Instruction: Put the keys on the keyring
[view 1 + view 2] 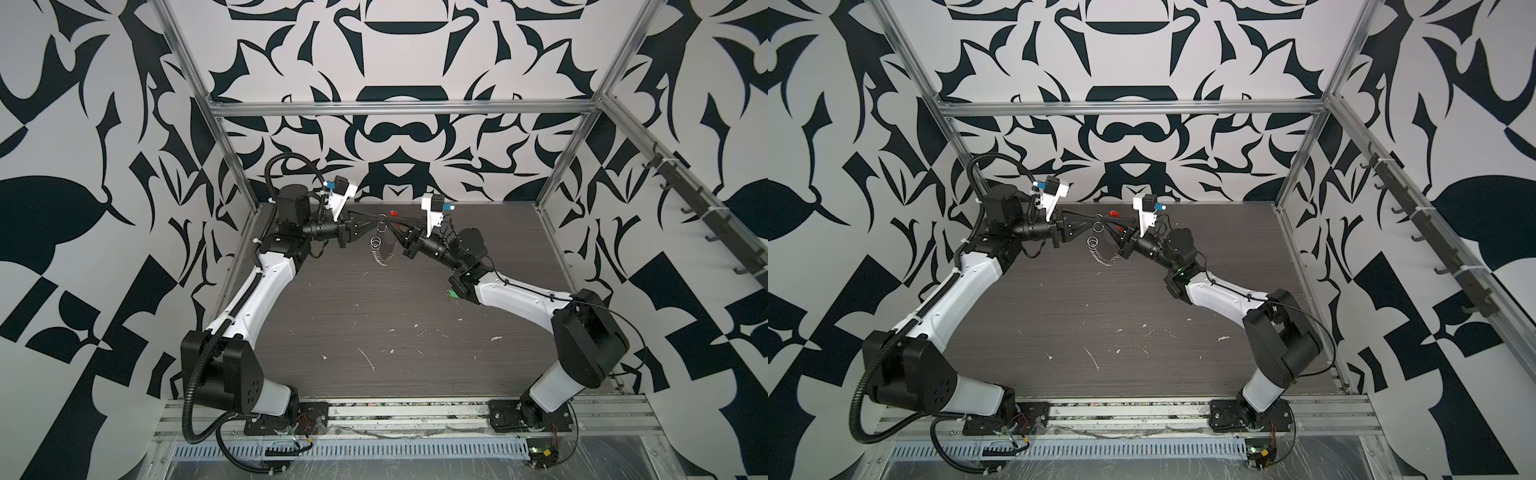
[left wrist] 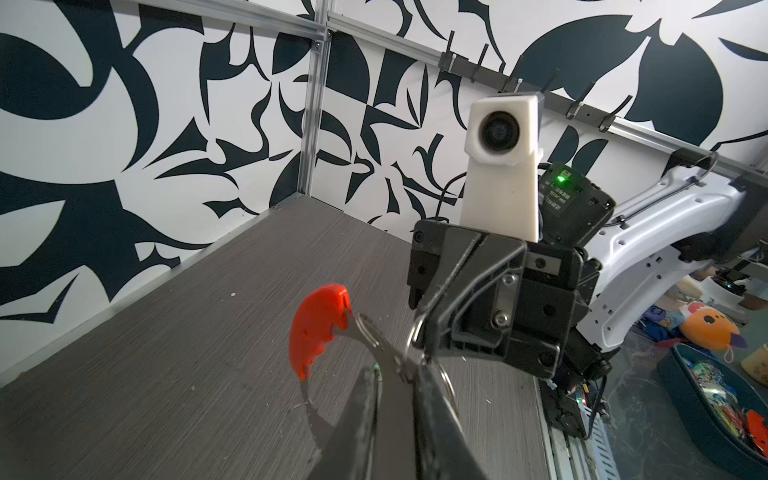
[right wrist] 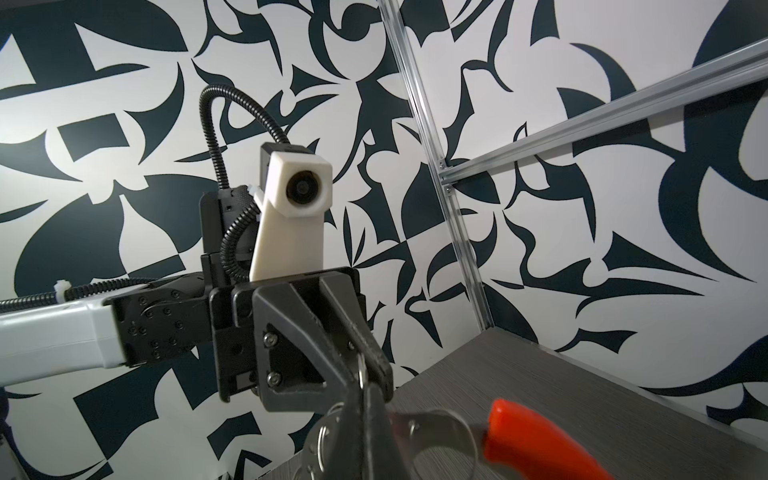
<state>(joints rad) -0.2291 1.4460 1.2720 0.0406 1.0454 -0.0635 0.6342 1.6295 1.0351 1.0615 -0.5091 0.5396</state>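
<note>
Both grippers meet above the far middle of the table (image 1: 374,324) with the keyring (image 1: 382,257) between them. Its red-orange segment (image 1: 394,213) (image 2: 318,328) (image 3: 536,440) points to the back, and a string of silver rings hangs down. My right gripper (image 1: 390,225) (image 3: 368,401) is shut on the keyring's flat metal band. My left gripper (image 1: 376,217) (image 2: 397,366) is still part open, its tips by the silver rings. A small bright green piece (image 1: 453,294), seemingly the keys, lies on the table beside the right forearm, mostly hidden by it.
Aluminium posts (image 1: 232,158) stand at the far table corners. A rail of black hooks (image 1: 706,220) runs along the right wall. Past the table's right edge sits a dark blue bin (image 2: 706,399) of small items, with an orange plush toy (image 2: 708,326) behind it.
</note>
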